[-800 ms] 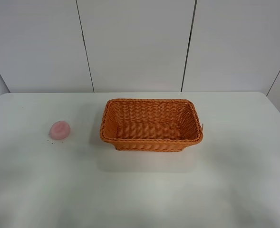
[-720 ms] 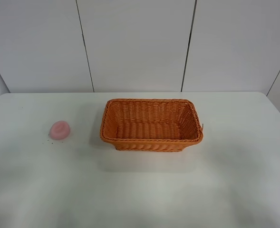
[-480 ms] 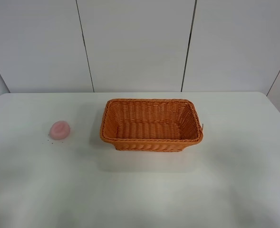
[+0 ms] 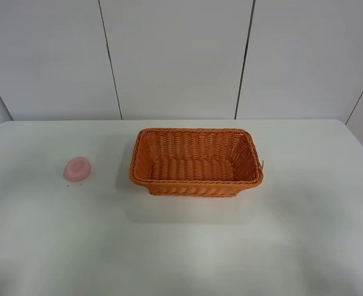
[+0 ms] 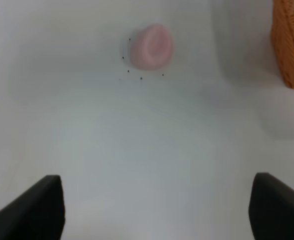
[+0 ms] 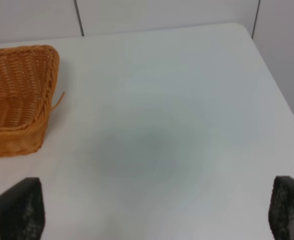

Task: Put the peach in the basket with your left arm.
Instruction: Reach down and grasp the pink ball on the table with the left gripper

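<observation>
From the exterior high camera, the peach (image 4: 77,168) lay on the white table (image 4: 181,253), toward the left side and well apart from the basket (image 4: 195,182). The basket sat near the middle of the table, its long sides running left to right and its open top facing up. The peach rested outside it, level with its front half. Pale wall panels (image 4: 175,55) with 2 dark seams stood behind the table.

In the left wrist view, the left gripper (image 5: 156,195) hung above bare table with its 2 black fingers (image 5: 37,215) spread wide, one at each lower corner of the picture. The peach (image 5: 151,46) lay ahead of the fingers, roughly in line with the gap between them and well apart from both. A few tiny dark specks (image 5: 141,78) dotted the table just beside the fruit. One corner of the basket (image 5: 289,45) showed at the edge of this view, off to the side of the peach.

In the right wrist view, the right gripper (image 6: 157,192) also had its 2 fingers (image 6: 19,212) spread wide over bare table. One end of the basket (image 6: 17,100) showed there, with a loose wicker strand (image 6: 58,100) sticking out from its corner.
</observation>
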`<state>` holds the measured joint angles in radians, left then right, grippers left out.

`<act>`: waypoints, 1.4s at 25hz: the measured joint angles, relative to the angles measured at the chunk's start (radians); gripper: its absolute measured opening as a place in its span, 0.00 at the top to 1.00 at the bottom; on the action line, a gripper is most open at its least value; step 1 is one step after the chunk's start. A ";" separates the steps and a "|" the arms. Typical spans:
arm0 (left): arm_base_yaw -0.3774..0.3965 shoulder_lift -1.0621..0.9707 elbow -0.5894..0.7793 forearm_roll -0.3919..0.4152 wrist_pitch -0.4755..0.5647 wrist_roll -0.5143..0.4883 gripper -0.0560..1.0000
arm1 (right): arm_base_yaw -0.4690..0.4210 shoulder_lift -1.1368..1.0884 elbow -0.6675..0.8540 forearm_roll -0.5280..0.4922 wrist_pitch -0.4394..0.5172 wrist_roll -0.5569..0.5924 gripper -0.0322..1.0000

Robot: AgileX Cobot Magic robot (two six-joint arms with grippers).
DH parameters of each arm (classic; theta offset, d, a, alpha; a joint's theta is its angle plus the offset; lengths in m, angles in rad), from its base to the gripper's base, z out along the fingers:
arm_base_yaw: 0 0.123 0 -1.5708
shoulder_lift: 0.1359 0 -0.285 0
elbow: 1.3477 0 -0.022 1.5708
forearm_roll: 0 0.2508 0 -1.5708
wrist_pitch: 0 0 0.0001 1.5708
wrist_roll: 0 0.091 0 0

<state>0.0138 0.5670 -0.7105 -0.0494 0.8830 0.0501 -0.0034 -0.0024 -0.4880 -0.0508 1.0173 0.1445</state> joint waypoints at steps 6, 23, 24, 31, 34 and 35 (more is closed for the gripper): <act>0.000 0.495 -0.187 0.000 -0.147 0.058 0.14 | 0.000 0.000 0.000 0.000 0.000 0.000 0.30; -0.002 1.463 -0.782 -0.023 -0.195 0.095 0.14 | 0.000 0.000 0.000 0.000 0.000 0.000 0.30; -0.002 1.482 -0.786 -0.023 -0.199 0.095 0.14 | 0.000 0.000 0.000 0.000 0.000 0.000 0.30; -0.002 1.576 -0.789 -0.027 -0.227 0.097 0.14 | 0.000 0.000 0.000 0.000 0.000 0.000 0.30; -0.002 1.602 -0.789 -0.027 -0.238 0.097 0.14 | 0.000 0.000 0.000 0.000 0.000 0.000 0.30; -0.002 1.610 -0.789 -0.027 -0.239 0.098 0.14 | 0.000 0.000 0.000 0.000 0.000 0.000 0.30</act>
<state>0.0121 2.1767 -1.5000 -0.0768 0.6442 0.1480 -0.0034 -0.0024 -0.4880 -0.0508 1.0173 0.1445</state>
